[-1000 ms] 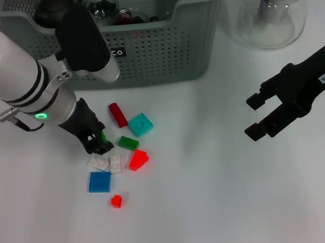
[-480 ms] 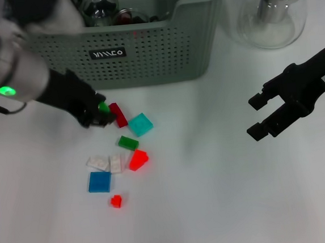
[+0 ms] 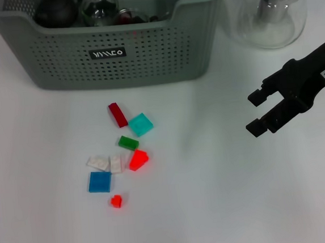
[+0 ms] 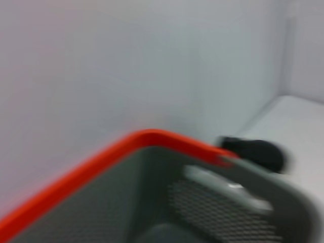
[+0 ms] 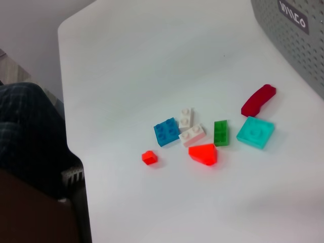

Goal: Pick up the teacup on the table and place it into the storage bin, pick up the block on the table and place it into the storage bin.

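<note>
A plain white table point(image 3: 227, 207) fills the head view, with the storage bin point(image 3: 145, 55) standing at its far edge. Inside the bin some dark and glassy shapes show over the rim; they may include the teacup, though that is too hidden to say. The left gripper is out of the head view; its wrist camera shows only a blurred bin rim point(image 4: 152, 139) close up, which suggests it is over or beside the bin, and whether its fingers are spread or pressed together cannot be told.

In front of the bin, left of centre, lies a loose cluster of blocks: a blue square point(image 3: 100, 182), two white pieces point(image 3: 106, 163), a small red cube point(image 3: 116, 201), a red wedge point(image 3: 138, 159), a green brick point(image 3: 128, 142), a dark red bar point(image 3: 117, 114) and a teal square point(image 3: 141, 124). All lie flat and open to a grasp from above.

Further right, a glass teapot point(image 3: 273, 15) stands beside the bin. The right gripper point(image 3: 257, 112) hovers above bare table, fingers spread and holding nothing, apparently waiting clear of the work.
</note>
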Robot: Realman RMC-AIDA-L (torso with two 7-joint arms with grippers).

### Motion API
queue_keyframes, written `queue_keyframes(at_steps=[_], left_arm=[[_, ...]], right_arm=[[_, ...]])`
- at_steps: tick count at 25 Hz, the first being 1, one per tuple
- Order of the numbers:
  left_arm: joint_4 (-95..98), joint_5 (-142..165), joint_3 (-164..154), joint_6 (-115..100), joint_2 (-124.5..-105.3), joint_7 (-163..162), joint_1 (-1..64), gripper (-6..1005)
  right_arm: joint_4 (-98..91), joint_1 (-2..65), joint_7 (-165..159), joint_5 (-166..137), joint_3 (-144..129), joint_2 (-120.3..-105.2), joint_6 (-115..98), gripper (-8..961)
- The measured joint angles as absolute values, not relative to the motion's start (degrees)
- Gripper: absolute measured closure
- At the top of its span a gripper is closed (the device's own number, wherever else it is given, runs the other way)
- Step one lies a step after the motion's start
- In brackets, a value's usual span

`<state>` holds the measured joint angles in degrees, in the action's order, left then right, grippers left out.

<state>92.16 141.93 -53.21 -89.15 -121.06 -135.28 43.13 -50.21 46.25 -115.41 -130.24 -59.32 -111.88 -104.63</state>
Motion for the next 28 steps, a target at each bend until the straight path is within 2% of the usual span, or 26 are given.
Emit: queue_keyframes(at_steps=[1,8,11,22,28], left_arm=[[91.52,142.32,-53.25,-88.71,-120.98,-135.36,43.46,531],[61.85,154.56,-53.49,-71.48,-117.26,-136.87,56.66,506],[54.64,157.25,-53.51,-67.08,-116.75,-136.96,59.13,495],[50.98,163.12,-55.65,-62.66,-118.84,-137.15,59.58,456],[52.39,163.56,-55.65,-62.42,-119.16,-137.79,58.88,435]], right_arm=[[-50.1,46.33,-115.37,-130.23,-59.34,-111.88,-104.56,25],[-49.92,46.99,-115.41,-130.25,-59.61,-112.0,-104.21,26],[-49.92,47.14,-115.48,-130.53,-59.68,-112.14,-104.09,26],[-49.92,47.29,-115.58,-132.21,-59.34,-112.68,-103.7,25],[-49.84,47.29,-115.58,-132.21,-59.34,-112.77,-103.33,26]])
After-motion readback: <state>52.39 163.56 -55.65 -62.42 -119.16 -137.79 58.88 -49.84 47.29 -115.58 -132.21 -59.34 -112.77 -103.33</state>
